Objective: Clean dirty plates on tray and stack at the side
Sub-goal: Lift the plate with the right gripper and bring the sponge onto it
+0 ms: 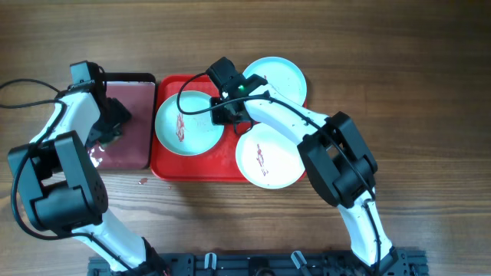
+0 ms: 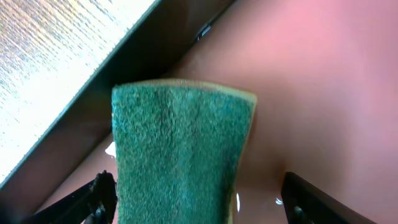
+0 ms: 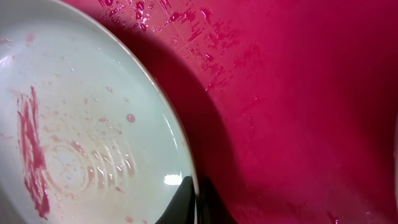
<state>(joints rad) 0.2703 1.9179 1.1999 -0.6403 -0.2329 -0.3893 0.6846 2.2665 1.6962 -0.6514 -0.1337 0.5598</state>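
Observation:
The red tray [image 1: 201,165] holds three plates. A pale aqua plate [image 1: 184,123] with a reddish smear lies at its left, a clean-looking aqua plate [image 1: 280,79] at the back right, and a white smeared plate [image 1: 268,157] at the front right. My right gripper [image 1: 229,115] is shut on the right rim of the left aqua plate [image 3: 81,124]; its fingers [image 3: 198,199] pinch the rim over the wet red tray [image 3: 298,93]. My left gripper [image 2: 194,199] is open around a green sponge [image 2: 177,143]: the left finger touches it and the right finger stands apart.
A smaller dark maroon, black-rimmed tray [image 1: 126,149] lies left of the red tray, under my left gripper [image 1: 115,123]; its wet floor shows in the left wrist view [image 2: 311,74]. Wooden table [image 1: 430,92] surrounds both trays. A cable [image 1: 23,84] runs off to the left.

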